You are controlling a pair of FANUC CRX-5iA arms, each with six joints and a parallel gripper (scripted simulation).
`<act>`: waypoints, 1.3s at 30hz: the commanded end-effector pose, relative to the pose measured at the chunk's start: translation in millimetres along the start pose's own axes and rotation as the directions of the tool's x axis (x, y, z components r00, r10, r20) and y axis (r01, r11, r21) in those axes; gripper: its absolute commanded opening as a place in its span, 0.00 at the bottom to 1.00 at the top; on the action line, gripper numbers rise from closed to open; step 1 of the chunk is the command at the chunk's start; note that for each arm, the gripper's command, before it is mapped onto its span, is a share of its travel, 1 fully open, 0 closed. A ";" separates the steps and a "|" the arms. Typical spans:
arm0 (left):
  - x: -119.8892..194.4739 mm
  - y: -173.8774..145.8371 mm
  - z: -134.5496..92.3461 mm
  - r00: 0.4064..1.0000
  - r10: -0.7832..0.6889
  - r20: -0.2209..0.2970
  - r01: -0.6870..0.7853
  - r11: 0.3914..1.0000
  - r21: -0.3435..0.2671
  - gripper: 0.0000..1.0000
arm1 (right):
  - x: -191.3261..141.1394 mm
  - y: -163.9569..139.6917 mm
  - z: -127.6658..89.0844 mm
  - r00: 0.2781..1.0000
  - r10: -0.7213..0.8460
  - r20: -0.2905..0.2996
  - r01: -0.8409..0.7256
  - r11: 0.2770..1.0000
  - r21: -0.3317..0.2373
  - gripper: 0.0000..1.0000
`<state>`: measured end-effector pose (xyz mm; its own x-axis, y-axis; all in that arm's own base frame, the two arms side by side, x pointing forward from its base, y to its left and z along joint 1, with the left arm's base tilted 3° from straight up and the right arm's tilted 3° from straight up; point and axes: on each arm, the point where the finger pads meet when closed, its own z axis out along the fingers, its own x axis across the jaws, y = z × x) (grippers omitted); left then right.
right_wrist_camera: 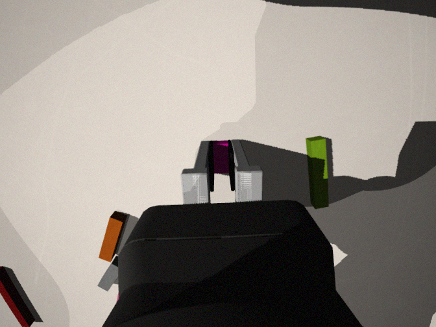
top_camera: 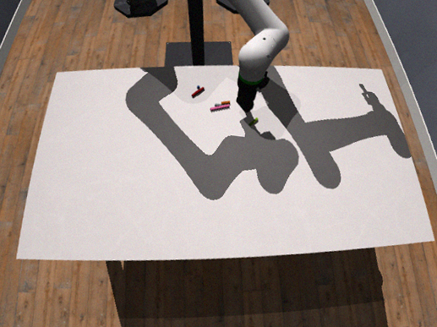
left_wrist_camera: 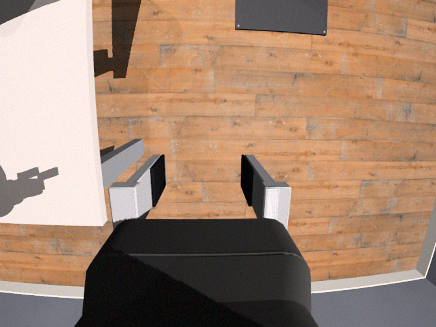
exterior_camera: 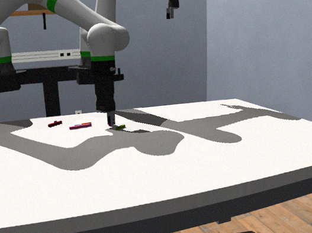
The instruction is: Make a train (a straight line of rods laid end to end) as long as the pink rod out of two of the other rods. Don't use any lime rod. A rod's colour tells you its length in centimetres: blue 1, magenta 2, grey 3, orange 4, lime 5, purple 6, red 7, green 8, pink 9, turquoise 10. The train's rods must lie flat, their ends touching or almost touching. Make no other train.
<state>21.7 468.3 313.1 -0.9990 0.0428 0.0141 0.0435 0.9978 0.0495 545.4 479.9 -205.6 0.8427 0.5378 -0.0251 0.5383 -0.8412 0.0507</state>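
Pinching magenta rod [exterior_camera: 109, 124] [right_wrist_camera: 220, 159] in right gripper [top_camera: 248, 111] [exterior_camera: 111, 124] [right_wrist_camera: 220, 156]; left gripper [exterior_camera: 170, 17] [left_wrist_camera: 203, 180] spread. Best lifted straight, carried level toward red rod [top_camera: 197, 92] [exterior_camera: 55, 123] [right_wrist_camera: 12, 304], top view's nine o'clock.

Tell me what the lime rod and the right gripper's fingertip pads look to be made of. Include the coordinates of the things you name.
The lime rod [top_camera: 253, 122] [exterior_camera: 120, 127] [right_wrist_camera: 318, 172]: perhaps painted wood or plastic, since it has one even colour, flat faces and no visible grain; which one stays open. The fingertip pads [right_wrist_camera: 231, 158]: likely rubber, matt black against the pale grey, metallic-looking fingers, though dark plastic is possible.
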 end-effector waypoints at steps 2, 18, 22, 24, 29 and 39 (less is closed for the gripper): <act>-0.1 0.2 -0.9 1.000 0.000 0.000 0.000 1.000 -0.002 1.00 | 1.1 -0.1 -1.5 1.000 0.000 -0.002 0.000 1.000 0.000 0.24; -0.1 0.2 -0.9 1.000 0.000 0.000 0.000 1.000 -0.002 1.00 | 1.1 -0.1 -2.0 1.000 0.000 -0.002 0.000 1.000 0.000 0.24; -0.1 0.2 -0.9 1.000 0.000 0.000 0.000 1.000 -0.002 1.00 | 1.1 -0.1 -4.7 1.000 0.000 -0.002 0.000 1.000 0.000 0.24; -0.1 0.2 -0.9 1.000 0.000 0.000 0.000 1.000 -0.002 1.00 | 1.0 -0.1 -10.8 1.000 0.000 -0.002 0.000 1.000 0.000 0.24; -0.1 0.2 -0.9 1.000 0.000 0.000 0.000 1.000 -0.002 1.00 | 1.0 -0.1 -40.7 1.000 0.000 -0.002 0.000 1.000 0.000 0.24; -0.1 0.2 -0.9 1.000 0.000 0.000 0.000 1.000 -0.002 1.00 | 0.9 -0.1 -94.2 1.000 0.000 -0.002 0.000 1.000 0.000 0.24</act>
<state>21.7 468.3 313.1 -0.9990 0.0428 0.0141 0.0435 0.9978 0.0495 545.3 485.2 -115.6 0.8427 0.5379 -0.0239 0.5384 -0.8412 0.0506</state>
